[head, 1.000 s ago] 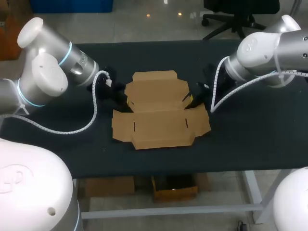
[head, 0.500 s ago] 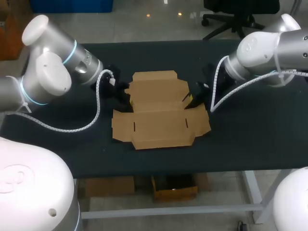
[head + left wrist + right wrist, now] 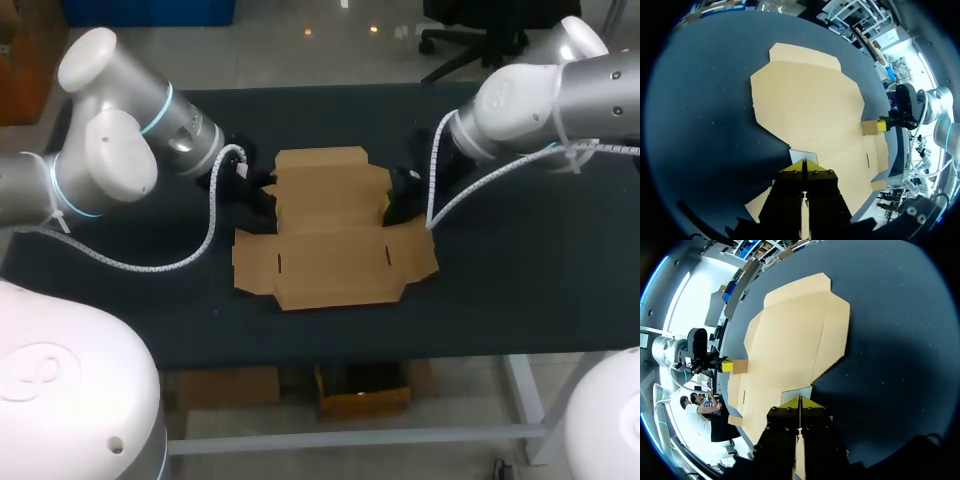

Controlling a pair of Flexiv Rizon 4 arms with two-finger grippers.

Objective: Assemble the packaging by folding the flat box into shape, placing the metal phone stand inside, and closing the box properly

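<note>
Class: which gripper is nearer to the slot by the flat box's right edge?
Right. The right gripper is just behind the slot, at the cardboard box's right edge; the left gripper is at the opposite edge.

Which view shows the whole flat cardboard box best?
The head view: the cardboard box lies almost wholly in sight, its outline clear. Each wrist view sees it slanted from one side; the left gripper and right gripper cover its near edge.

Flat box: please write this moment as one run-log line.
flat box: unfolded on table | left end effector: shut on left flap | right end effector: shut on right flap
</note>
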